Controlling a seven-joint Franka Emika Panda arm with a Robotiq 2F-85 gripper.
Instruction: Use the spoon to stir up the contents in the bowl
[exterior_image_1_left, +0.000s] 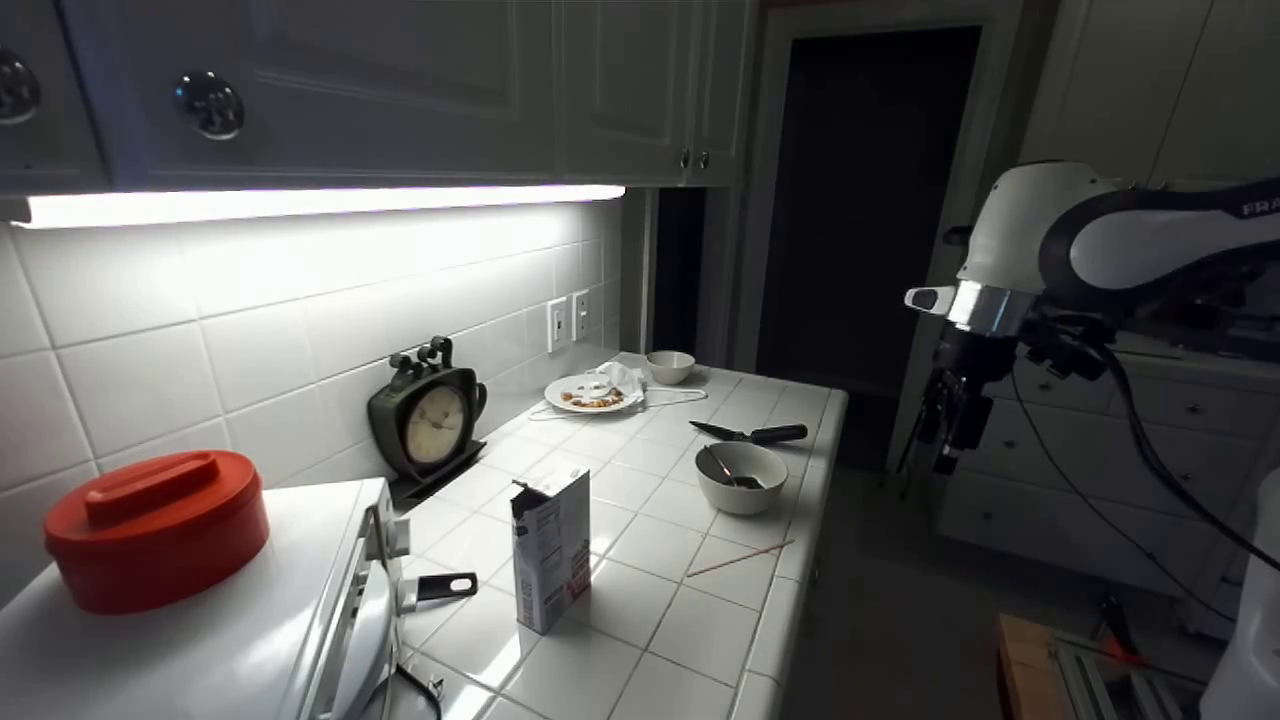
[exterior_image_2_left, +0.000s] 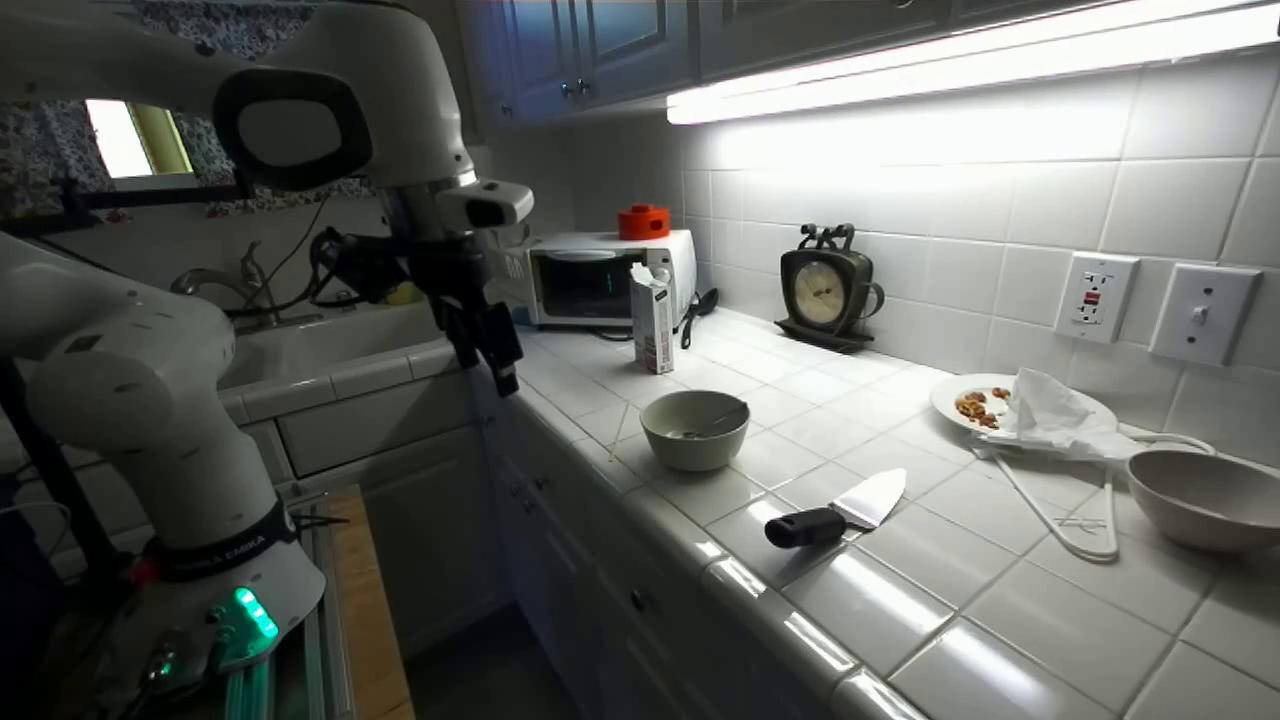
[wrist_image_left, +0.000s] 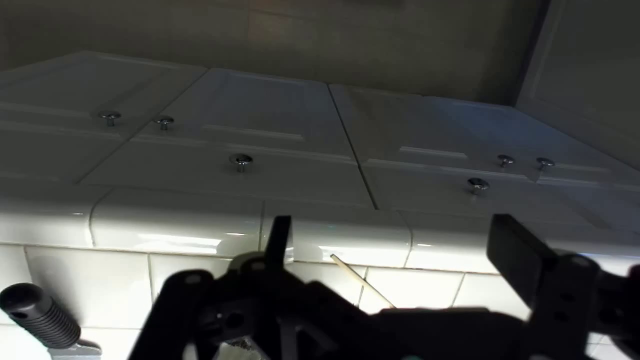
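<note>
Grey-white bowl (exterior_image_1_left: 742, 502) on white tile counter (exterior_image_1_left: 680, 632), spoon (exterior_image_1_left: 721, 465) inside, handle leaning at rim. I have gripper (wrist_image_left: 392, 242) spread wide, hanging apart from bowl, near counter edge. Thin stick (exterior_image_1_left: 740, 559), black-handled server (exterior_image_1_left: 768, 435) lying near bowl.

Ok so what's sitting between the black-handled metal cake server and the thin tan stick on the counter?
The round pale grey-white bowl, with the slim dark spoon leaning inside. Both exterior views show it there.
</note>
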